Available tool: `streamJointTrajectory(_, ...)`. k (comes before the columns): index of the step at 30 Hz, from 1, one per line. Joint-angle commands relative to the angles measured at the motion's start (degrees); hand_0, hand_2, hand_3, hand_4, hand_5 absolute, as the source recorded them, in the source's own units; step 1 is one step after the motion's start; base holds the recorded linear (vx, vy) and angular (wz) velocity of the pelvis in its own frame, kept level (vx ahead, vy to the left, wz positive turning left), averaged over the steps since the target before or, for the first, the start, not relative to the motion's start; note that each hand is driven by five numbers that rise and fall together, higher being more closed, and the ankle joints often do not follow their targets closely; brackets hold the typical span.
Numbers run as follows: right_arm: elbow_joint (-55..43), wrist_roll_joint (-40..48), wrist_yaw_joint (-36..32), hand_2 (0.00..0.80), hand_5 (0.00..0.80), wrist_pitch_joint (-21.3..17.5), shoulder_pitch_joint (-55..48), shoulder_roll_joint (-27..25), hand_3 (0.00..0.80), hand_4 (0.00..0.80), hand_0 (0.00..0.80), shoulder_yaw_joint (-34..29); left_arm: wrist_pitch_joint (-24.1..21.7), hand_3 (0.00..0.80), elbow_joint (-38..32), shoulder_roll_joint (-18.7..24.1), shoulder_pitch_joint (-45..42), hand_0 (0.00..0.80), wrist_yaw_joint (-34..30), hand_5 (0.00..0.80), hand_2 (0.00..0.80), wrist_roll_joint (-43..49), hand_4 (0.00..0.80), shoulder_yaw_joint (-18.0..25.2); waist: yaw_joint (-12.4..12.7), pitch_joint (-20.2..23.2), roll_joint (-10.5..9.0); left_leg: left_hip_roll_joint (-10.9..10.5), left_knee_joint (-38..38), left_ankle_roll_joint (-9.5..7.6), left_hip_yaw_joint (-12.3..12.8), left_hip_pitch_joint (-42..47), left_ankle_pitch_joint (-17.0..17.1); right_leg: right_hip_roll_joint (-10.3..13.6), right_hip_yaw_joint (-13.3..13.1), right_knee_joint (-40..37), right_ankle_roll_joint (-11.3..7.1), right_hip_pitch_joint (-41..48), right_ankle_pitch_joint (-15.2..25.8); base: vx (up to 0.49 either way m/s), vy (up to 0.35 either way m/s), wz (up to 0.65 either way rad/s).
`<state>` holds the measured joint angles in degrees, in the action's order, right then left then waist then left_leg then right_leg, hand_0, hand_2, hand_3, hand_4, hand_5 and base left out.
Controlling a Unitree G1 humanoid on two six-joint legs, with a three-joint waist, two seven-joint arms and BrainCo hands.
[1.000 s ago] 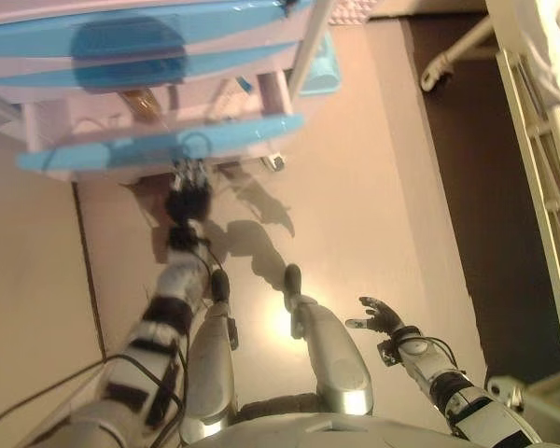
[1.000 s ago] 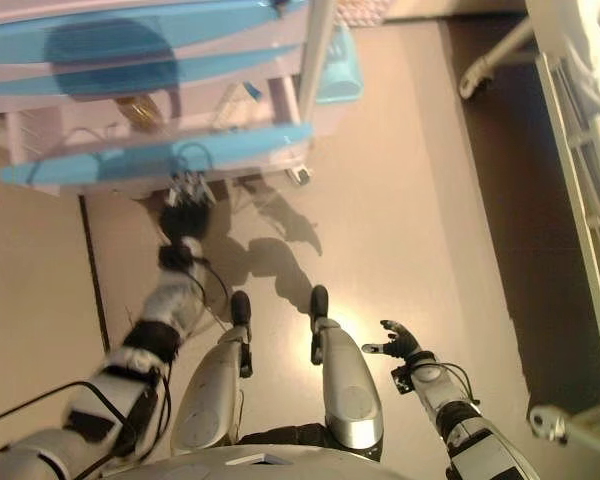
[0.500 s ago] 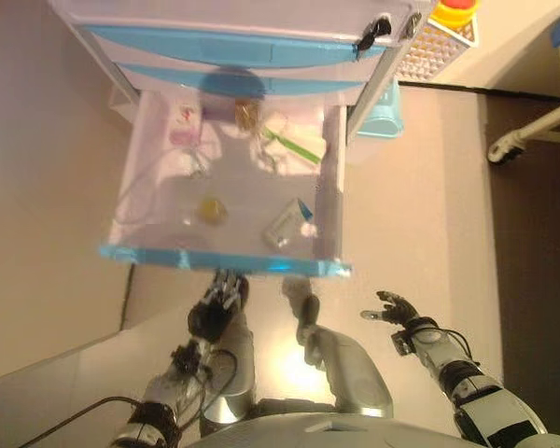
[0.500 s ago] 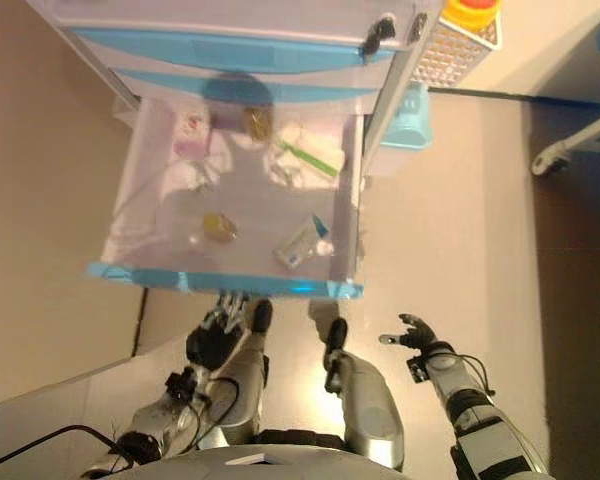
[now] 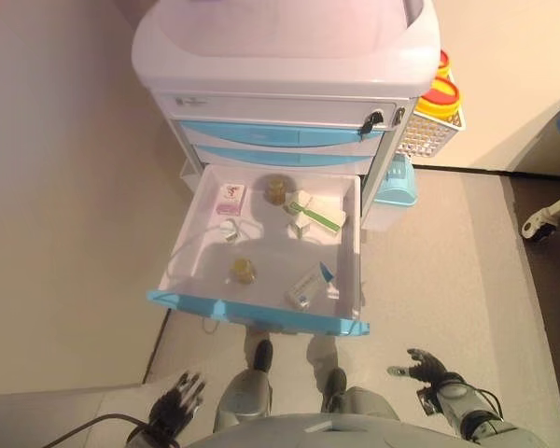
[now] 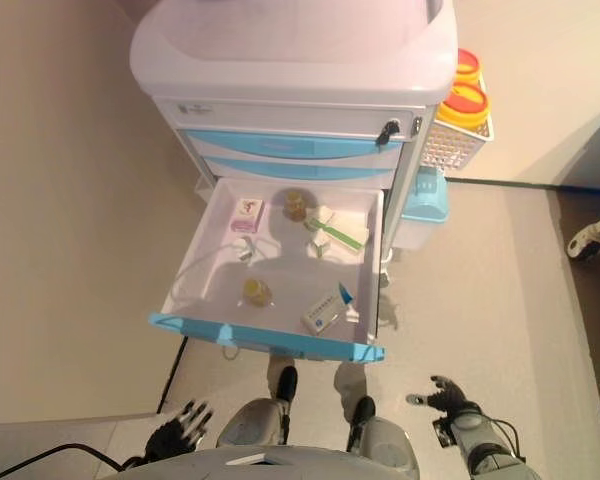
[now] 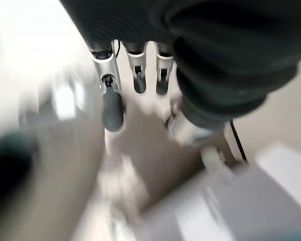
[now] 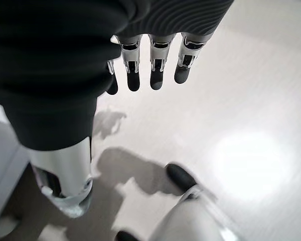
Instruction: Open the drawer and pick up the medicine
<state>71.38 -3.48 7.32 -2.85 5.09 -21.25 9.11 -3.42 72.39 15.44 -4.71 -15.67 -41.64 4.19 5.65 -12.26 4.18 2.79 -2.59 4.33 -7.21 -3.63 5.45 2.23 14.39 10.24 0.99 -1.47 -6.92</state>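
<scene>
The cart's [image 5: 280, 56] lowest drawer [image 5: 261, 317] stands pulled out, with a light blue front. In it lie a white and blue medicine box [image 5: 308, 285], a small amber bottle [image 5: 242, 271], a second amber bottle [image 5: 276, 189], a pink box [image 5: 230, 198] and a white and green box [image 5: 315, 213]. My left hand [image 5: 173, 411] is open and empty, low at the lower left, well short of the drawer's front; its fingers [image 7: 113, 108] are straight. My right hand [image 5: 427, 366] is open and empty at the lower right, over the floor, fingers [image 8: 155, 70] straight.
A white basket [image 5: 429, 126] with yellow and red containers hangs on the cart's right side, with a light blue bin [image 5: 397, 182] below it. A beige wall runs along the left. A caster [image 5: 541, 219] of other furniture shows at the right edge.
The camera has tilted up, so more of the cart shows. My left hand has left the drawer's front and dropped back and down. The drawer stays open. The right hand has barely moved.
</scene>
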Motion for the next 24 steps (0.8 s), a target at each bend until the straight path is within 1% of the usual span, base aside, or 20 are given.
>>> streamJointTrajectory(1,0.1,-1.6,12.7,0.0,0.0,3.2,2.0,-1.0,0.0,0.0,0.0,-2.4,-6.0,0.0,-0.6,2.7,2.5,0.0,13.7,0.0,0.0,17.8,0.0,-3.0,-0.4,-0.3,-5.37,-6.9,-2.1,-3.93,2.2,2.1,-7.9,-1.0,-2.8,-6.5,-1.44,4.2,3.0,0.111,0.037,-0.01)
streamJointTrajectory(2,-0.1,-2.0,17.7,0.0,0.0,3.0,1.8,-2.1,0.0,0.0,0.0,-3.4,-5.9,0.0,-1.1,3.1,3.0,0.0,16.7,0.0,0.0,23.7,0.0,-5.3,-0.8,0.0,-5.58,-6.8,-1.8,-4.24,2.6,2.7,-8.1,-1.0,-3.3,-6.6,-1.74,4.4,3.3,0.088,0.026,-0.06)
streamJointTrajectory(4,-1.4,-1.3,22.1,0.0,0.0,1.1,1.9,-4.6,0.0,0.0,0.0,-5.1,-5.7,0.0,-1.9,3.9,3.5,0.0,20.0,0.0,0.0,28.6,0.0,-8.6,-1.2,0.2,-5.83,-6.7,-1.4,-4.64,3.1,3.4,-8.5,-1.0,-4.0,-6.7,-2.09,4.6,3.6,0.054,0.02,-0.17)
streamJointTrajectory(6,-6.8,-1.2,26.5,0.0,0.0,-2.6,2.5,-8.6,0.0,0.0,0.0,-7.9,-4.2,0.0,-3.2,4.4,3.4,0.0,20.9,0.0,0.0,32.6,0.0,-11.8,-2.1,0.4,-6.07,-6.6,-1.0,-5.19,4.0,4.1,-9.0,-0.9,-5.1,-6.8,-2.52,4.4,4.1,0.031,0.048,-0.22)
streamJointTrajectory(7,-10.9,-2.1,27.8,0.0,0.0,-3.7,2.5,-10.0,0.0,0.0,0.0,-8.8,-3.9,0.0,-3.8,4.5,3.1,0.0,21.2,0.0,0.0,33.1,0.0,-12.8,-2.5,0.4,-6.05,-6.6,-0.8,-5.38,4.4,4.3,-9.1,-0.9,-5.5,-6.8,-2.66,4.4,4.2,0.013,0.079,-0.2)
streamJointTrajectory(8,-19.6,-3.0,28.5,0.0,0.0,-2.8,2.4,-11.8,0.0,0.0,0.0,-9.7,-3.4,0.0,-4.6,4.4,2.5,0.0,21.5,0.0,0.0,32.7,0.0,-13.2,-3.1,0.4,-6.01,-6.6,-0.4,-5.57,4.8,4.6,-9.3,-0.9,-6.1,-6.9,-2.84,4.2,4.4,-0.002,0.123,-0.27)
streamJointTrajectory(9,-31.6,-5.0,29.1,0.0,0.0,-2.8,2.3,-13.7,0.0,0.0,0.0,-10.3,-2.7,0.0,-5.5,3.9,1.5,0.0,21.3,0.0,0.0,32.5,0.0,-12.9,-4.2,0.5,-5.93,-6.7,0.1,-5.86,5.4,5.0,-9.5,-0.8,-7.1,-7.0,-3.05,3.8,4.7,-0.006,0.126,-0.33)
streamJointTrajectory(10,-35.8,-6.1,28.6,0.0,0.0,-3.1,1.9,-14.1,0.0,0.0,0.0,-10.7,-2.7,0.0,-5.6,3.7,1.2,0.0,21.1,0.0,0.0,32.5,0.0,-12.7,-4.5,0.6,-5.86,-6.7,0.3,-5.97,5.5,5.2,-9.6,-0.8,-7.4,-6.9,-3.16,3.7,4.7,-0.007,0.134,-0.43)
streamJointTrajectory(11,-41.9,-7.6,27.9,0.0,0.0,-4.8,1.8,-14.9,0.0,0.0,0.0,-11.2,-2.7,0.0,-5.4,3.3,0.9,0.0,20.9,0.0,0.0,32.4,0.0,-12.4,-5.1,0.7,-5.72,-6.8,0.8,-6.18,5.7,5.4,-9.6,-0.7,-7.9,-6.9,-3.32,3.5,4.7,-0.008,0.124,-0.41)
streamJointTrajectory(12,-49.5,-10.3,25.4,0.0,0.0,-7.5,1.6,-15.4,0.0,0.0,0.0,-11.5,-2.7,0.0,-5.2,2.8,0.6,0.0,20.3,0.0,0.0,32.2,0.0,-11.7,-5.7,0.9,-5.52,-6.9,1.4,-6.35,6.0,5.6,-9.6,-0.6,-8.4,-6.9,-3.66,3.1,4.8,-0.008,0.125,-0.31)
streamJointTrajectory(13,-53.6,-11.1,23.7,0.0,0.0,-7.6,1.5,-15.5,0.0,0.0,0.0,-11.4,-2.7,0.0,-5.1,2.6,0.4,0.0,19.9,0.0,0.0,32.3,0.0,-11.3,-5.9,1.0,-5.43,-7.0,1.7,-6.42,6.2,5.8,-9.6,-0.5,-8.6,-6.8,-3.77,3.0,4.8,-0.009,0.132,-0.18)
streamJointTrajectory(14,-58.9,-13.1,20.3,0.0,0.0,-10.6,1.7,-16.2,0.0,0.0,0.0,-10.6,-2.3,0.0,-4.9,2.2,0.4,0.0,19.4,0.0,0.0,32.3,0.0,-10.3,-6.2,1.4,-5.36,-7.1,2.1,-6.54,6.3,5.9,-9.5,-0.3,-8.9,-6.7,-4.0,2.6,4.7,-0.006,0.091,-0.15)
streamJointTrajectory(15,-61.7,-13.2,18.8,0.0,0.0,-10.1,2.1,-16.9,0.0,0.0,0.0,-9.6,-2.2,0.0,-4.7,2.0,0.5,0.0,19.4,0.0,0.0,32.2,0.0,-10.4,-6.2,1.5,-5.35,-7.1,2.4,-6.52,6.4,5.9,-9.4,-0.2,-8.9,-6.6,-4.15,2.4,4.7,-0.014,0.1,-0.11)
streamJointTrajectory(16,-64.8,-13.5,14.1,0.0,0.0,-11.6,3.6,-18.2,0.0,0.0,0.0,-7.6,-2.1,0.0,-4.3,1.7,0.7,0.0,19.1,0.0,0.0,31.8,0.0,-10.6,-6.0,1.8,-5.38,-7.2,2.9,-6.5,6.5,6.0,-9.2,0.0,-8.8,-6.5,-4.35,2.1,4.8,-0.015,0.068,-0.03)
streamJointTrajectory(17,-66.6,-13.6,12.0,0.0,0.0,-12.1,4.8,-19.0,0.0,0.0,0.0,-6.1,-2.1,0.0,-4.0,1.6,0.9,0.0,19.2,0.0,0.0,31.7,0.0,-10.6,-5.8,2.0,-5.41,-7.3,3.2,-6.49,6.5,6.0,-9.1,0.2,-8.7,-6.5,-4.4,2.1,4.8,-0.017,0.069,0.01)
streamJointTrajectory(19,-67.9,-14.9,5.8,0.0,0.0,-13.6,7.4,-20.3,0.0,0.0,0.0,-2.5,-2.1,0.0,-3.4,1.4,1.3,0.0,19.0,0.0,0.0,31.3,0.0,-10.7,-5.1,2.3,-5.69,-7.4,3.6,-6.35,6.4,5.9,-8.8,0.6,-8.2,-6.5,-4.67,2.0,4.9,-0.011,0.038,0.02)
streamJointTrajectory(21,-68.3,-14.3,1.2,0.0,0.0,-13.9,9.9,-21.2,0.0,0.0,0.0,1.2,-2.2,0.0,-3.2,1.5,1.5,0.0,18.9,0.0,0.0,31.3,0.0,-11.0,-4.1,2.5,-5.87,-7.5,4.2,-6.3,6.0,5.8,-8.4,0.9,-7.5,-6.6,-4.91,2.0,5.1,-0.019,0.018,0.06)
streamJointTrajectory(22,-68.0,-15.2,-0.5,0.0,0.0,-13.9,11.0,-21.2,0.0,0.0,0.0,3.2,-2.3,0.0,-3.2,1.6,1.5,0.0,18.8,0.0,0.0,31.2,0.0,-11.2,-3.6,2.6,-5.94,-7.6,4.4,-6.24,5.7,5.7,-8.2,1.1,-7.1,-6.5,-4.98,1.9,5.1,-0.03,0.01,0.11)
streamJointTrajectory(24,-65.6,-18.2,-1.7,0.0,0.0,-14.6,13.4,-20.7,0.0,0.0,0.0,7.7,-2.1,0.0,-3.3,2.0,1.7,0.0,18.3,0.0,0.0,31.6,0.0,-11.9,-2.3,2.5,-5.96,-7.7,4.7,-6.24,5.1,5.5,-7.9,1.5,-6.0,-6.5,-5.13,2.0,5.1,-0.029,0.004,0.25)
